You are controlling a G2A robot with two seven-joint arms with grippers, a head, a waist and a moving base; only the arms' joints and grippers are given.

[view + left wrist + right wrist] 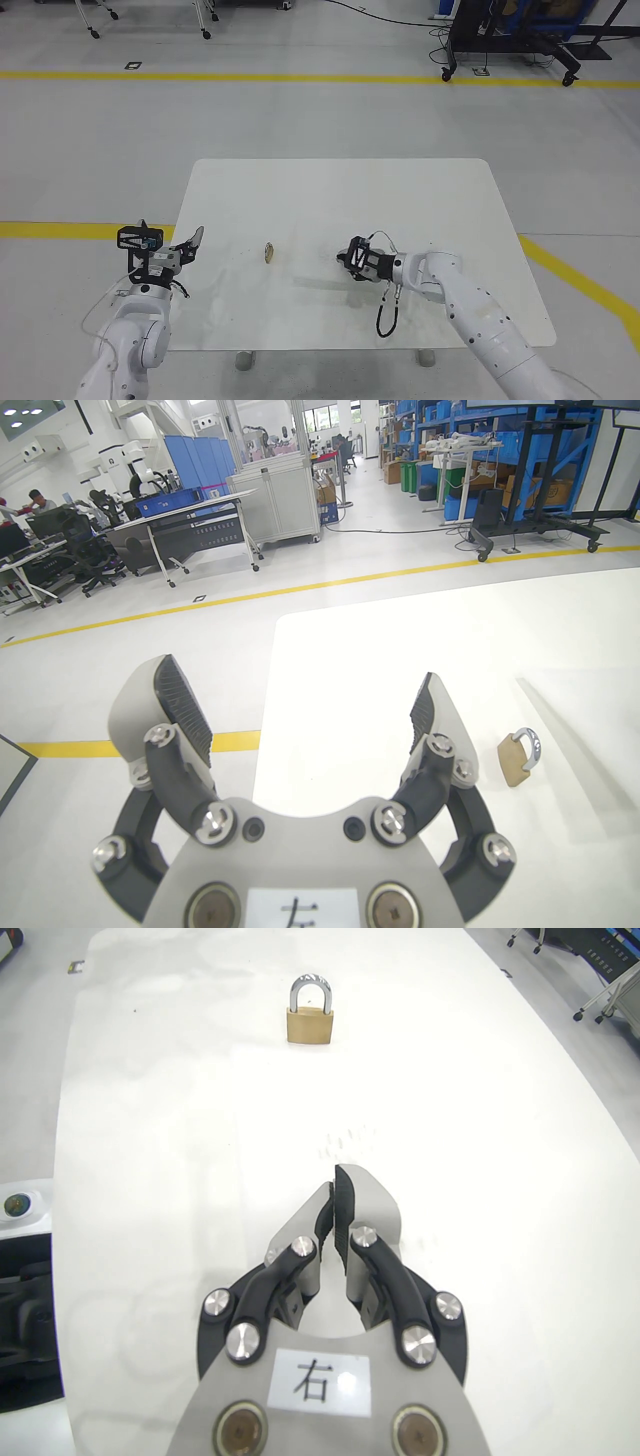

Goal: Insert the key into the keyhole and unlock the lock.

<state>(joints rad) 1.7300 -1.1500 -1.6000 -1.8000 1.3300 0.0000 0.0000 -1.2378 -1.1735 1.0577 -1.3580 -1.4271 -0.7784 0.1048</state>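
A small brass padlock [269, 252] with a steel shackle lies on the white table [400, 190], left of the middle. The left wrist view has the padlock [517, 757] off to one side of my left gripper [300, 680], which is open and holds nothing. That gripper [190, 245] hovers at the table's left edge. My right gripper [346, 260] sits low over the table to the right of the lock, pointing at it. Straight ahead of its shut fingers [336, 1178] lies the padlock [310, 1018]. I see no key between the pads.
A black cable [385, 318] loops down from the right arm over the table's near part. The table's left edge [265, 710] runs under the left gripper, with floor and a yellow line [60, 230] beyond.
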